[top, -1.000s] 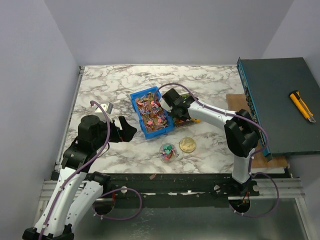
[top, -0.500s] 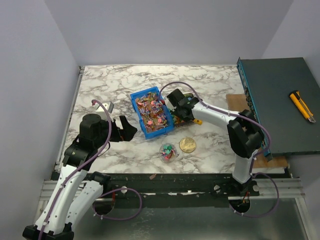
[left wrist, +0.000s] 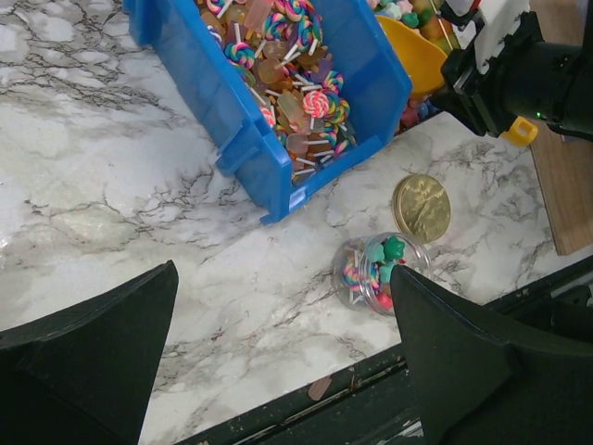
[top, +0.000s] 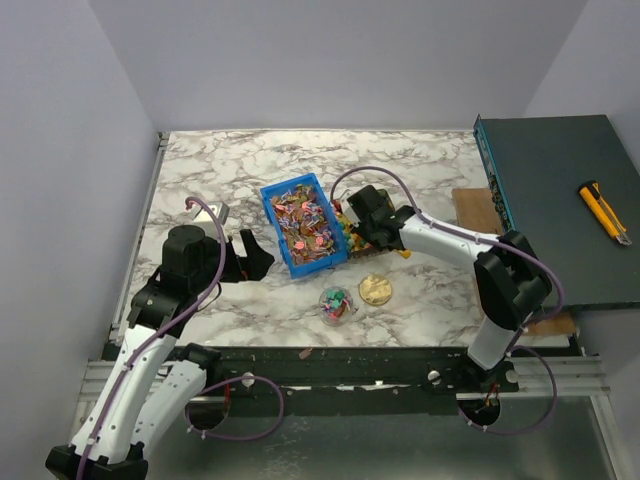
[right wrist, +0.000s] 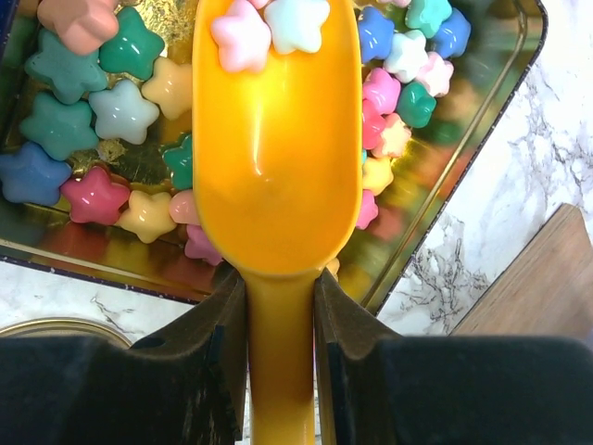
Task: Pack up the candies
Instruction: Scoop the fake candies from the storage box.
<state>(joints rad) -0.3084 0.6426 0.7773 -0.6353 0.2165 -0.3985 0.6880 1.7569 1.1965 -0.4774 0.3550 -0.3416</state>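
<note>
Scooping looks to be the step in hand. From the overhead camera, the white marble table point(top: 230, 170) carries a blue plastic bin point(top: 277, 232) at frame centre, heaped with lollipops and gummy sweets point(top: 305, 225). Just right of it the right pincer point(top: 365, 238) hangs over a tin that its own arm mostly covers. Below the bin stand a small clear round jar point(top: 336, 304) holding a few candies and, just beside it on the right, a round gold lid point(top: 375, 290). The left pincer point(top: 255, 252) hovers left of the bin, spread and empty.

From the left wrist camera, its two dark fingers point(left wrist: 83, 371) fill the lower corners, wide apart with nothing between them. The jar point(left wrist: 380, 273) sits open at lower centre, the lid point(left wrist: 422, 206) lying flat beside it. How full the jar is I cannot tell.

From the right wrist camera, the right pincer point(right wrist: 281, 315) is pinching the handle of a yellow-orange plastic scoop point(right wrist: 278, 167). Pastel star-shaped candies point(right wrist: 93, 120) lie in a gold-lined metal tin point(right wrist: 523, 65) beneath it. Only two stars point(right wrist: 269, 28) show in the bowl, at the top edge, where the scoop's tip is cut off, so the full load cannot be counted.

Next, I judge, the scoop must come up level, travel to the jar and tip slowly. The jar's mouth looks small, so spilling is the risk.
</note>
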